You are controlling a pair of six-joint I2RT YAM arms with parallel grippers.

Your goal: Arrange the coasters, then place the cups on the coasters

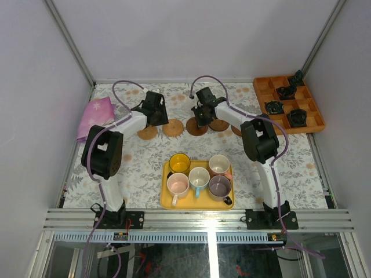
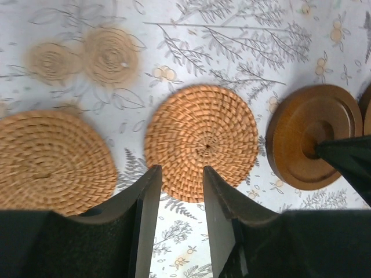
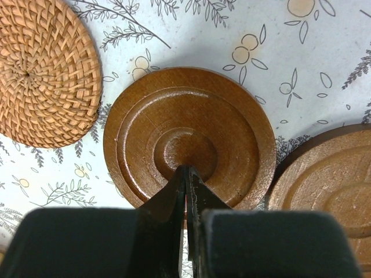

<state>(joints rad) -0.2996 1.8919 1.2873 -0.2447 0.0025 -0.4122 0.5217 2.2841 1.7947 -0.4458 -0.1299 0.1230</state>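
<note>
The right tool (image 3: 186,174), pressed together, is set at a wooden coaster's (image 3: 188,110) centre (probably to slide it into line); the left tool (image 2: 181,174) is held spread, empty, over a woven coaster (image 2: 201,139); the cups (image 1: 199,176) are seen on the yellow tray (image 1: 165,200).

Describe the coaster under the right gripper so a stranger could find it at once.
Beyond the yellow tray of cups, a row of coasters crosses the tablecloth. Third from the left is the dark wooden coaster, under the shut right gripper. A woven coaster lies to its left and another brown wooden coaster to its right.
</note>
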